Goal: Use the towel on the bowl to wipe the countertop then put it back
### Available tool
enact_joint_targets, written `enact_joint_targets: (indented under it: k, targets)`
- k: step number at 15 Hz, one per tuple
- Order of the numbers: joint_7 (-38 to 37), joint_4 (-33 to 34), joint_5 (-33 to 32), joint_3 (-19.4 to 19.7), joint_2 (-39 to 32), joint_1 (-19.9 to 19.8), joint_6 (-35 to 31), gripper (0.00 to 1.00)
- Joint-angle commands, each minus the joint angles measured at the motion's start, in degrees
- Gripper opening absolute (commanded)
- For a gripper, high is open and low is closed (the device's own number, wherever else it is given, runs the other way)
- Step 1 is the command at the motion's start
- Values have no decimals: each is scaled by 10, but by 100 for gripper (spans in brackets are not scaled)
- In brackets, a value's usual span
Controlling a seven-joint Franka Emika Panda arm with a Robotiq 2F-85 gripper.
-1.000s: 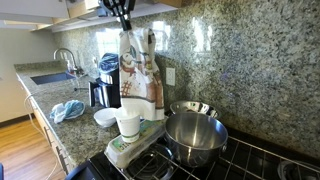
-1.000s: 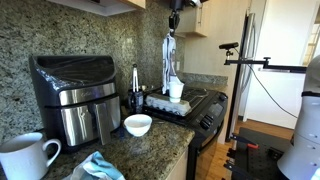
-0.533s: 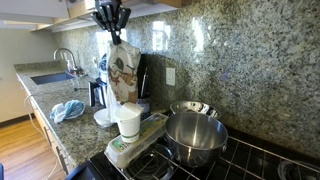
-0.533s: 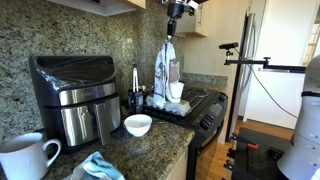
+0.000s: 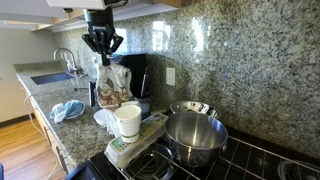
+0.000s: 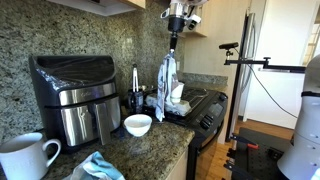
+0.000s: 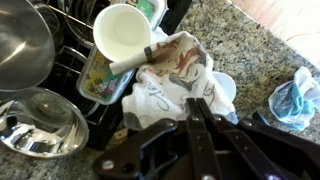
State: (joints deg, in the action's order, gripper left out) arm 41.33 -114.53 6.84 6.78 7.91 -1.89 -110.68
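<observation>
**Towel dangling close to the crockery**

We have the towel [image 5: 113, 88] hanging in the air from the hand [image 5: 102, 48], which is pinched on its top edge, above the worktop [image 6: 160, 148] beside the stove [image 5: 250, 160]. Its loose lower end hangs near the white cup [image 5: 128, 122] and the small white bowl [image 5: 104, 117]. If we lower or sweep carelessly, we judge the cloth could tip the cup or drag the bowl off. A thin pinch might also slip.
</observation>
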Motion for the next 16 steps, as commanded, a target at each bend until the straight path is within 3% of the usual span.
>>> enact_joint_targets:
  k: [1, 7, 16]
  targets:
    - [34, -38, 19, -3, 12, 5, -18, 4]
    - [54, -65, 39, -9, 3, 14, -18, 4]
    - [43, -54, 25, -9, -7, 11, -7, 4]
